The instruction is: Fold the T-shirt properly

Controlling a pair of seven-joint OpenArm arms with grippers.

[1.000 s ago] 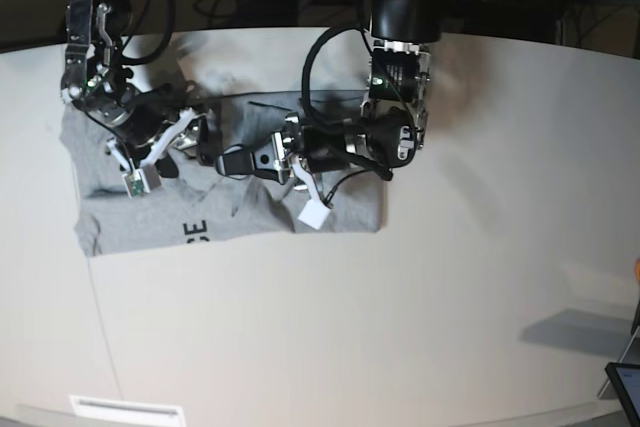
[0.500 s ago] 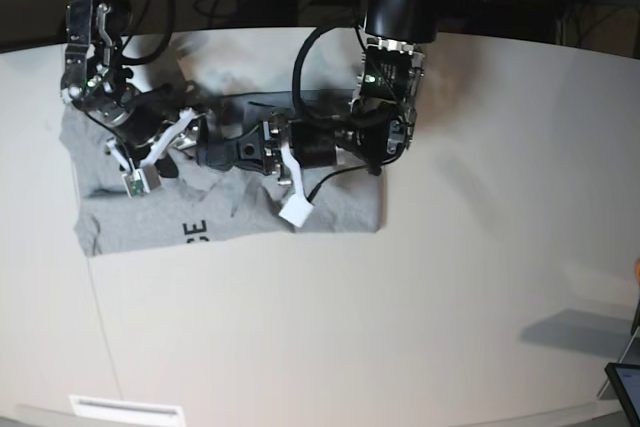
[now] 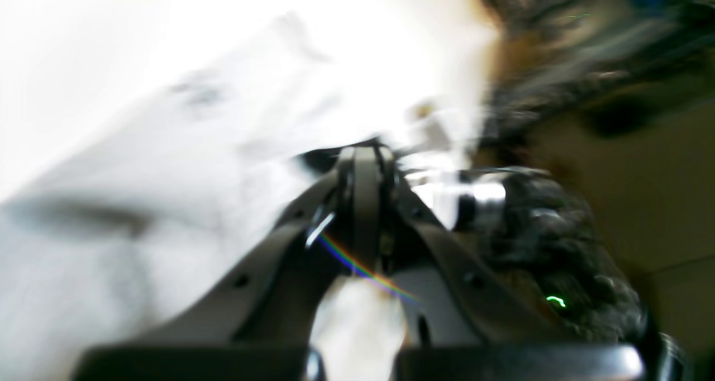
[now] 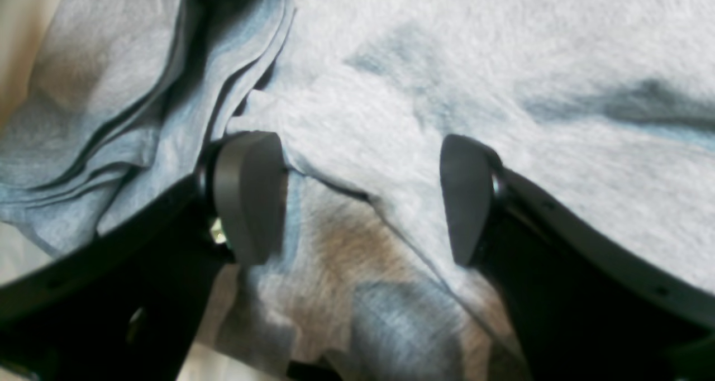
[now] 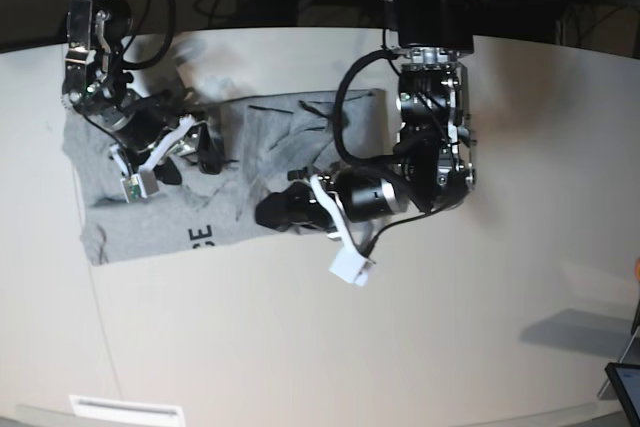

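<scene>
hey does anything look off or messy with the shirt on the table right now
Yes. The T-shirt is not lying flat: it is rumpled, with layers bunched into a wad beside the right pincer, which stands open over the cloth. Its edges look skewed, and only part of the black lettering shows.

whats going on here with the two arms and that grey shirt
A two-armed robot is partway through folding a grey T-shirt on a pale table. The right gripper sits low over the wrinkled cloth with its jaws open on either side of a raised fold, nothing pinched yet. The left gripper has its jaws shut near the shirt's front edge; whether it holds cloth is unclear. The shirt lies rumpled, some black lettering showing.
</scene>
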